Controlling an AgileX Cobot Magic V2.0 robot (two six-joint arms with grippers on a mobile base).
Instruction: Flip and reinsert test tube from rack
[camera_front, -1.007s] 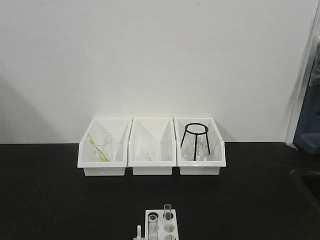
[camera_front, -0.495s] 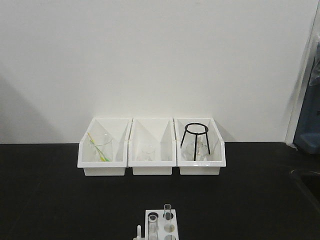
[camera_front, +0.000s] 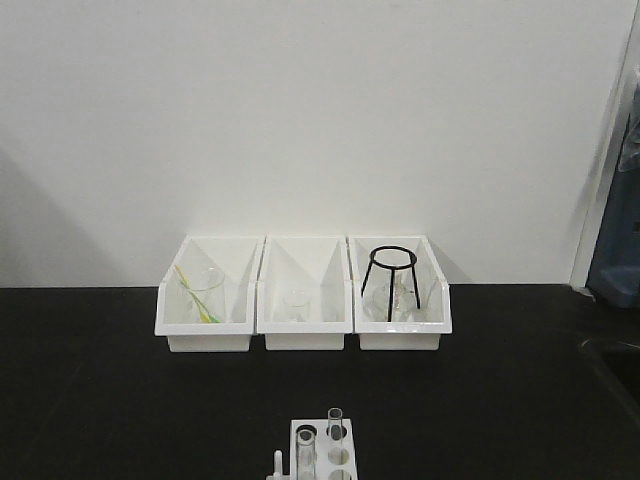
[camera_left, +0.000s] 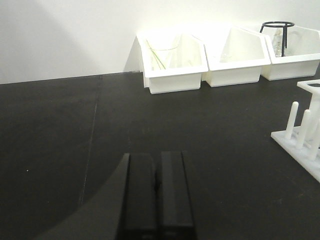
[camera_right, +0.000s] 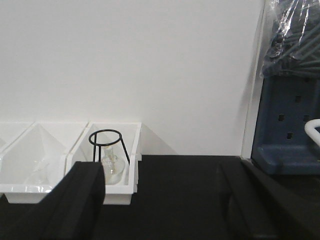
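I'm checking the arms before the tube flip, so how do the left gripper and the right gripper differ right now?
The left gripper has its fingers pressed together; the right gripper has its fingers spread wide. The left gripper faces bare black table, with the rack off to its right; the right gripper faces the bin holding the black wire stand. Both are black and hold nothing.

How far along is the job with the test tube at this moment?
Nothing looks done yet: both test tubes stand upright in the rack. Nothing is in hand. The left gripper is shut and empty, and the right gripper is open and empty. Grasping a tube, flipping it and reinserting it are all left.
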